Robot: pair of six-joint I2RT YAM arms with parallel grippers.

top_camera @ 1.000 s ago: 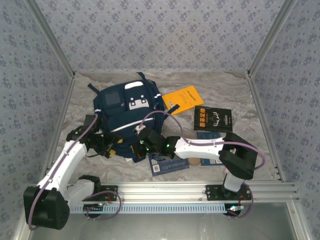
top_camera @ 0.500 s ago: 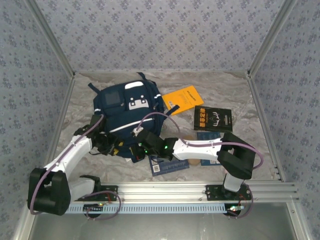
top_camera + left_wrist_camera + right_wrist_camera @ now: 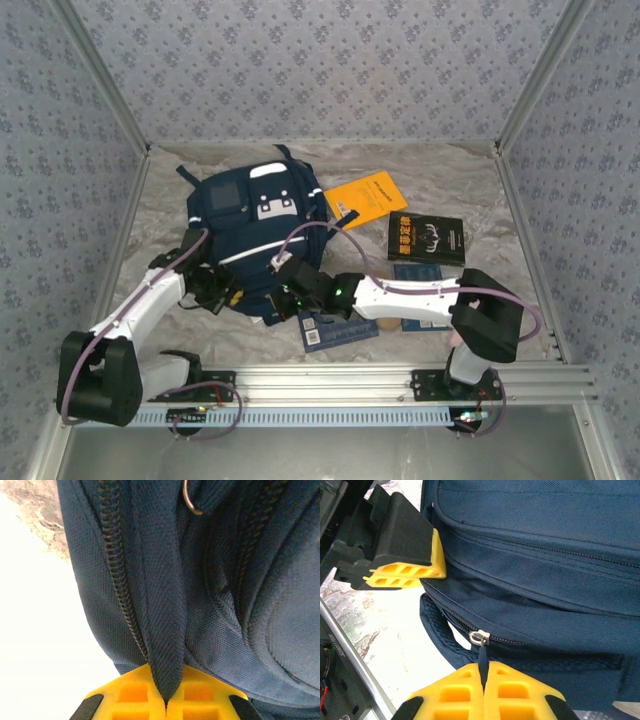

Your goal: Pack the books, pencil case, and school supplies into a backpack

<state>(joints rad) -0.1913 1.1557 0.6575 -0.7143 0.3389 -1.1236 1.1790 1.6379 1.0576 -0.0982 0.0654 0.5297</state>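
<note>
Zip pull (image 3: 478, 639) sits pinched in the right gripper (image 3: 484, 667), probably to run the backpack (image 3: 245, 215) open; left gripper (image 3: 166, 702) clamps a fabric strip (image 3: 162, 590) alongside, likely bracing it; farther right, books (image 3: 427, 238) lie unpacked on the table (image 3: 470, 180).

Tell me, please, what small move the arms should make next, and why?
Probably the right gripper should draw the zipper pull along its track while the left gripper braces: right is shut on the pull, left on a fabric strip beside the zipper teeth, and the backpack looks closed.
</note>
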